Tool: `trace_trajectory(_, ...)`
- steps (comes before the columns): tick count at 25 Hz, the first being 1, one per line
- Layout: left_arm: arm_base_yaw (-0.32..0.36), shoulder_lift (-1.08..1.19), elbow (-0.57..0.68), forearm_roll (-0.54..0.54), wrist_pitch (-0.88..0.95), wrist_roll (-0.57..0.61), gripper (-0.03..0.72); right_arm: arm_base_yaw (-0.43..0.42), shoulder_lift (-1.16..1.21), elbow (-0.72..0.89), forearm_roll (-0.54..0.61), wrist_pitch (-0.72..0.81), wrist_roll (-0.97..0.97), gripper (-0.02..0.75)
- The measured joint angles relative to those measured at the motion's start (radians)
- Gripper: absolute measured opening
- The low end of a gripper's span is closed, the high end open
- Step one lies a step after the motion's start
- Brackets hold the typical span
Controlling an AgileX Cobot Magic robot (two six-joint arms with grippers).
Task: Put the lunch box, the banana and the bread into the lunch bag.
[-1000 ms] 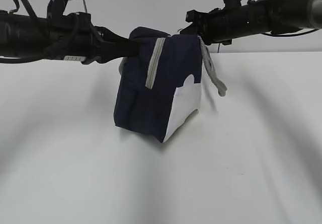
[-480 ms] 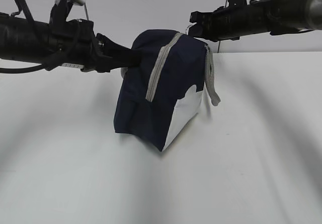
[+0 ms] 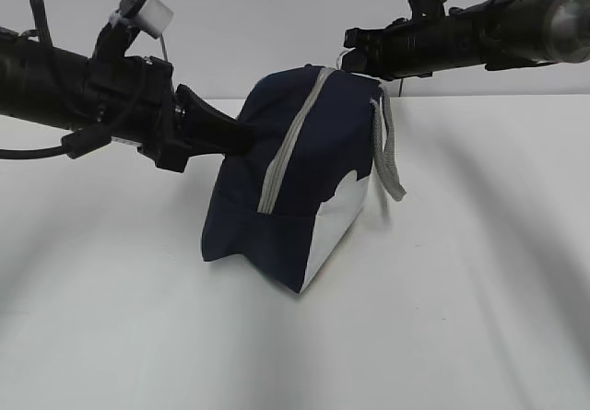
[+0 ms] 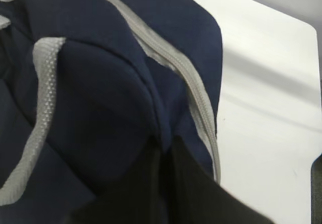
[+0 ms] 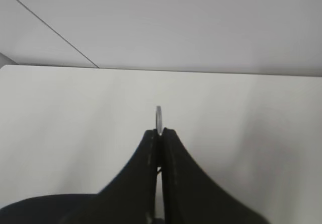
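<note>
Exterior view: lunch bag (image 3: 295, 180) on tabletop (image 3: 461, 318), tilted, zip looks closed. Left pincer (image 3: 241, 140) clamped on fabric by zip; right pincer (image 5: 159, 132) pinched on small metal pull ring (image 5: 159, 118). Soft, floppy, prob. light; best gripped at seams/strap (image 3: 389, 152).

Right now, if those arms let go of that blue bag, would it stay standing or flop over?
Probably sag: the lunch bag is soft fabric, creasing where the left pincer pinches it. It already leans, so it might tip. The loose strap dangles limply.
</note>
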State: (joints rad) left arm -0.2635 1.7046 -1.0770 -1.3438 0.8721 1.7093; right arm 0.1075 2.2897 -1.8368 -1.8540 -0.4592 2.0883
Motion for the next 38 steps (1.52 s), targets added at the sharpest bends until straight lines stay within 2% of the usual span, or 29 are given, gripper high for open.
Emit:
trace_trajectory(8, 0.0, -0.003, 0.0, 0.102, 0.006, -0.067, 0.001, 0.0, 0.001, 0.0, -0.001, -0.011, -0.002, -0.016)
trace_trajectory(19, 0.0, -0.003, 0.0, 0.143, 0.02, -0.076, 0.001, 0.0, 0.025, -0.012, -0.004, -0.029, -0.011, -0.016)
trace_trajectory(23, 0.0, -0.003, 0.0, 0.14, 0.021, -0.1, 0.001, -0.002, 0.024, -0.046, -0.006, -0.068, -0.016, -0.016)
trace_trajectory(27, 0.0, -0.003, 0.002, 0.078, -0.006, -0.197, 0.032, -0.004, 0.024, -0.093, -0.013, -0.117, -0.022, -0.016)
trace_trajectory(30, 0.0, -0.003, -0.001, 0.048, -0.034, -0.257, 0.134, -0.004, 0.024, -0.099, -0.015, -0.128, -0.024, -0.016)
trace_trajectory(34, 0.0, -0.003, -0.004, 0.031, -0.045, -0.307, 0.398, -0.004, 0.024, -0.101, -0.019, -0.138, -0.024, -0.016)
trace_trajectory(35, 0.0, -0.003, -0.006, 0.03, -0.045, -0.312, 0.445, -0.004, 0.024, -0.101, -0.019, -0.142, -0.024, -0.016)
trace_trajectory(36, 0.0, -0.004, -0.009, 0.028, -0.045, -0.313, 0.486, -0.004, 0.024, -0.101, -0.019, -0.144, -0.024, -0.016)
trace_trajectory(38, 0.001, -0.014, -0.009, 0.01, -0.053, -0.316, 0.524, -0.004, 0.024, -0.101, -0.019, -0.148, -0.024, -0.016)
